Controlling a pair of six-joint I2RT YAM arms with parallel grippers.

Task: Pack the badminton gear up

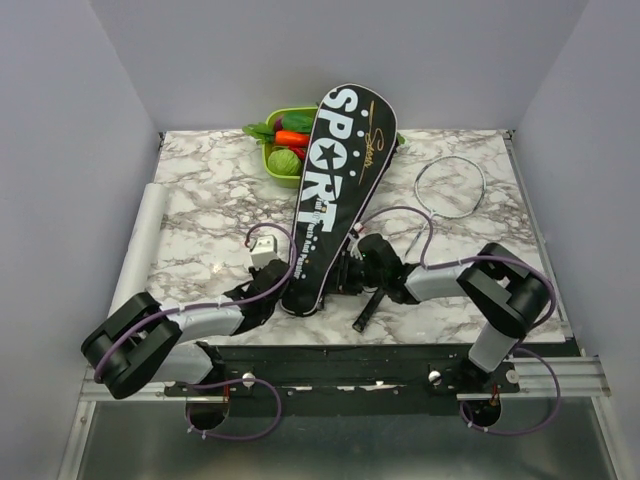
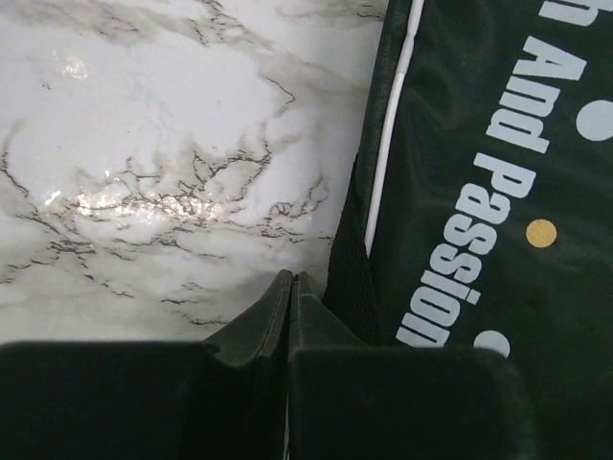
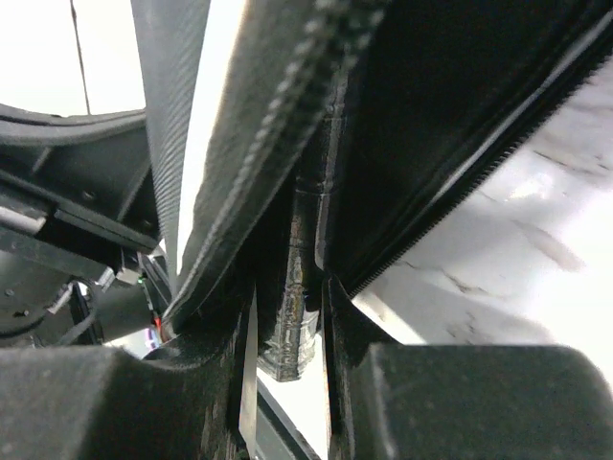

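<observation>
Grippers meet at the bag's mouth, near the desk's near edge.
My left gripper (image 2: 290, 284), fingers pressed together, sits beside the long black "SPORT" racket bag (image 1: 335, 190). My right gripper (image 3: 287, 309), forearm low, straddles its zip, and I can't tell if it grips. I'd spread the mouth wide before feeding in the thin silver-framed racket (image 1: 450, 188) by the right edge.

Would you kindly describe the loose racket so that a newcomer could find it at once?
On the marble table, look right of the long black bag lettered SPORT. There the racket lies flat toward the far right corner. It is a bare thin silver hoop, unlike the solid black bag and the green tray of coloured toy vegetables.
</observation>
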